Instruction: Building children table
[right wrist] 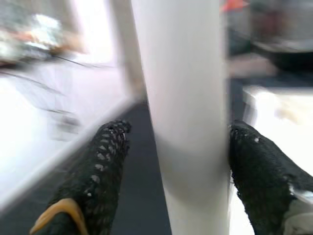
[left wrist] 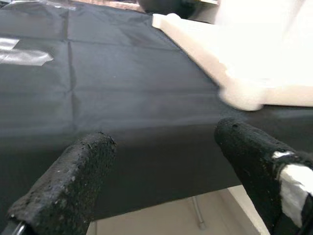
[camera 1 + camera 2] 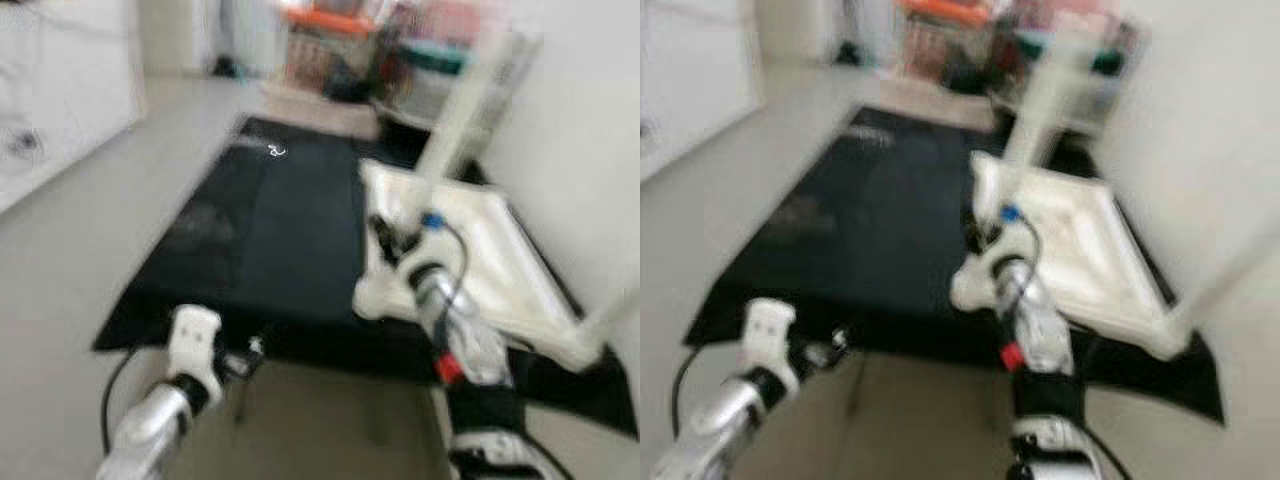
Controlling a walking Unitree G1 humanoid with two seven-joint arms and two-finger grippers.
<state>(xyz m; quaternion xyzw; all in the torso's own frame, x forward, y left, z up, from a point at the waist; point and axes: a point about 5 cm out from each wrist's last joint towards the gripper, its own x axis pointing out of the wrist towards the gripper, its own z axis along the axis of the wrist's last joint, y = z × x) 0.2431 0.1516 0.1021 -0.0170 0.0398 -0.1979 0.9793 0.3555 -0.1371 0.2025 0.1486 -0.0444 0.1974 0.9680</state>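
Pale floor (image 3: 70,260) under a black mat (image 3: 270,230); white wall (image 3: 580,150) right, cluttered shelves (image 3: 390,50) at the back.

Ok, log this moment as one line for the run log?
right gripper: fingers either side of white table leg, contact unclear | left gripper: open over black mat | tabletop: upside down on mat | head views blurred

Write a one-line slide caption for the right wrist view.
Right gripper fingers straddle a white table leg, one finger touching it, above the black mat.
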